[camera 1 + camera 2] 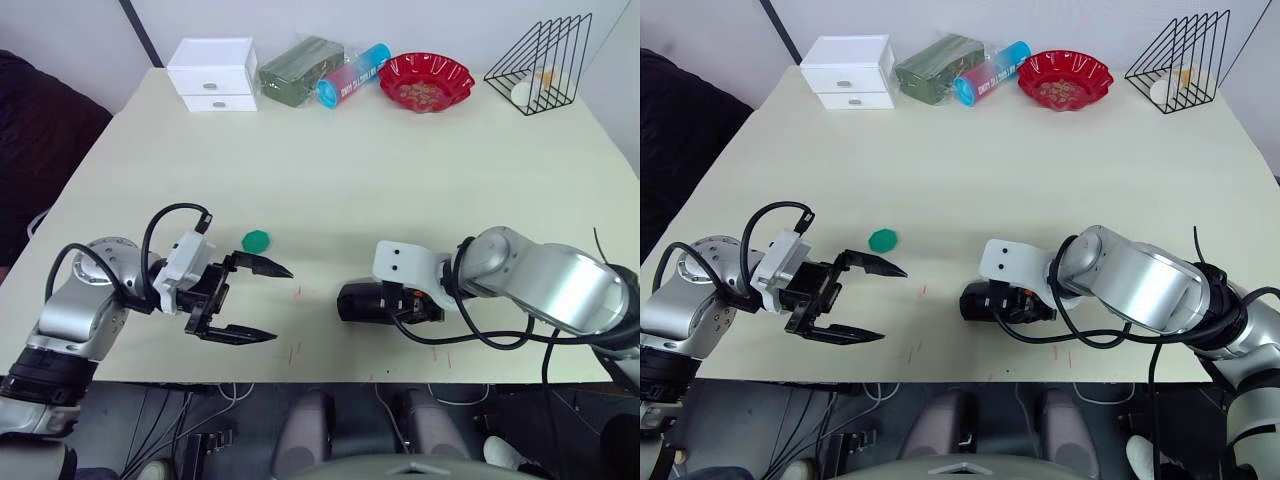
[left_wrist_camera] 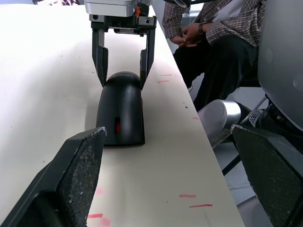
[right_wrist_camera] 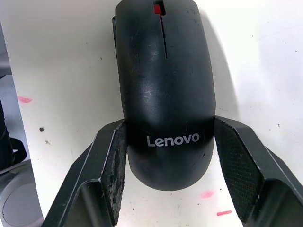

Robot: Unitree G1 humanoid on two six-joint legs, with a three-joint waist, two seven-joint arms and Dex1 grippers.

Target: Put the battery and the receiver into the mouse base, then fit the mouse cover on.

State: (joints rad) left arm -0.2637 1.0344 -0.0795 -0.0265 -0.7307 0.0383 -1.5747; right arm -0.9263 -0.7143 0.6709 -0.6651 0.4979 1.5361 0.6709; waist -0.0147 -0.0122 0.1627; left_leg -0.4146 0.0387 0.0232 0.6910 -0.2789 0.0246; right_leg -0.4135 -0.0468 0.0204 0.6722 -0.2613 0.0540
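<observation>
- My left gripper [image 1: 258, 302] is near the front edge of the table [image 1: 400, 180], with its two fingers wide apart and nothing between them.
- My right gripper [image 3: 165, 156] is also near the front edge, at the rear end of the mouse. Its two pads stand on both sides of the mouse cover [image 3: 163, 94]; one pad looks touching, and I cannot tell for the other.
- The mouse cover sits on top of the mouse base [image 2: 124, 140], so the mouse looks assembled. It lies flat between my two grippers.
- A small green disc [image 1: 256, 240] lies just beyond my left gripper.
- At the far edge are a white drawer box [image 1: 212, 74], a green packet [image 1: 300, 70], a blue-and-red tube [image 1: 353, 74], a red bowl [image 1: 426, 80] and a black wire rack [image 1: 545, 60].
</observation>
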